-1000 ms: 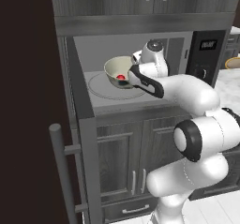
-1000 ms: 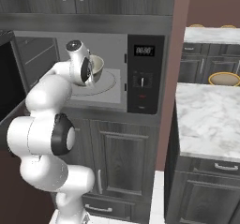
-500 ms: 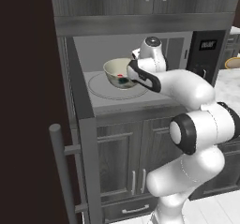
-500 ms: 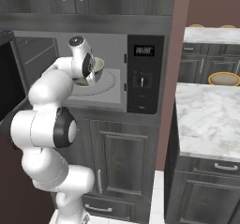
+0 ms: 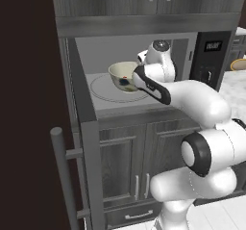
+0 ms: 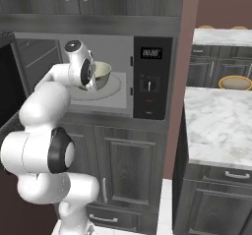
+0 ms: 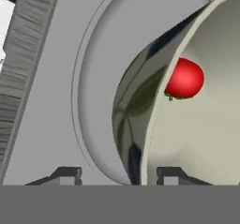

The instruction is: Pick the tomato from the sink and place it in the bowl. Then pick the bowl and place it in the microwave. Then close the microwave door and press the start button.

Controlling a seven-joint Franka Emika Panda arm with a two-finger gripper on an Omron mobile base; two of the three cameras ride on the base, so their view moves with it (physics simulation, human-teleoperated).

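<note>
Now the pincer [image 7: 136, 175] pinches the bowl [image 5: 123, 76] rim above the turntable [image 5: 103, 90], tomato [image 7: 184, 78] inside.

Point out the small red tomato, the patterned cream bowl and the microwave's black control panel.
Small red tomato [image 7: 185, 78], hand view, its round side.
Patterned cream bowl [image 5: 123, 77], left base view, outer wall.
Black control panel [image 6: 152, 79], right base view, panel middle.

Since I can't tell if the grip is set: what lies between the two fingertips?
The bowl's rim wall lies between them in the hand view: one fingertip outside, the other inside, where the tomato rests.
</note>
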